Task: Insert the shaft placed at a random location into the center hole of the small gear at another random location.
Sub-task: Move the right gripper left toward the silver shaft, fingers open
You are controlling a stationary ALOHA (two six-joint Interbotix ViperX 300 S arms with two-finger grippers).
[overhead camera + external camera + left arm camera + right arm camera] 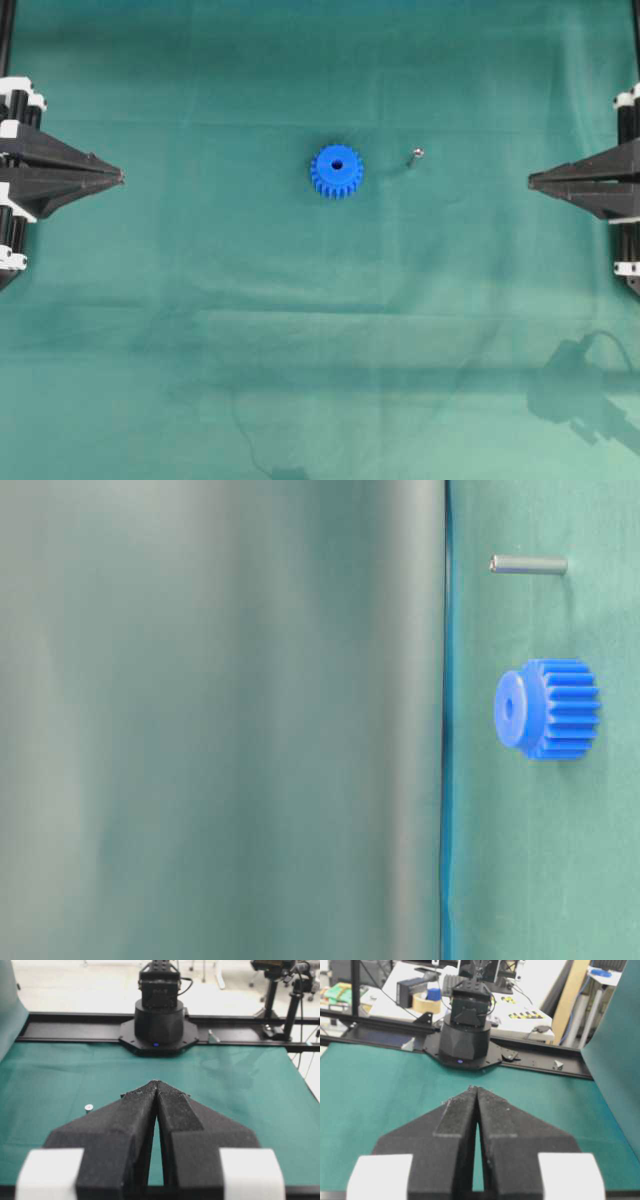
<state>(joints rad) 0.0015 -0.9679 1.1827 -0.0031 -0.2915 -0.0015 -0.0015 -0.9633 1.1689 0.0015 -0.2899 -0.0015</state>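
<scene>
Both arms sit back at the side edges of the tabletop point(200, 350), which is covered in green cloth. The left gripper point(120, 178) points in from the left edge, its black fingers point(135, 1110) pressed together tip to tip with nothing between them; the left wrist view shows the two tips meeting in a point above the cloth. Across the way the right gripper point(531, 181) mirrors it from the right edge, its fingers point(492, 1110) likewise pressed together and pinching nothing. Out in the middle of the tabletop, a little toward the far edge, lies the gear point(336, 171), bright blue, teeth all round its rim and hub facing up, with the dark hole point(336, 164) showing plainly in its centre. Just to its right, apart from it, is the shaft point(416, 155), a small silvery pin on the cloth; it is nearer the right gripper than the left, but well clear of both. The table-level view shows the pin as a short grey rod with the toothed gear and its raised hub beside it, the two not touching. In the left wrist view the shaft's shiny round end peeks out left of the fingers, and the gear is hidden behind them.
</scene>
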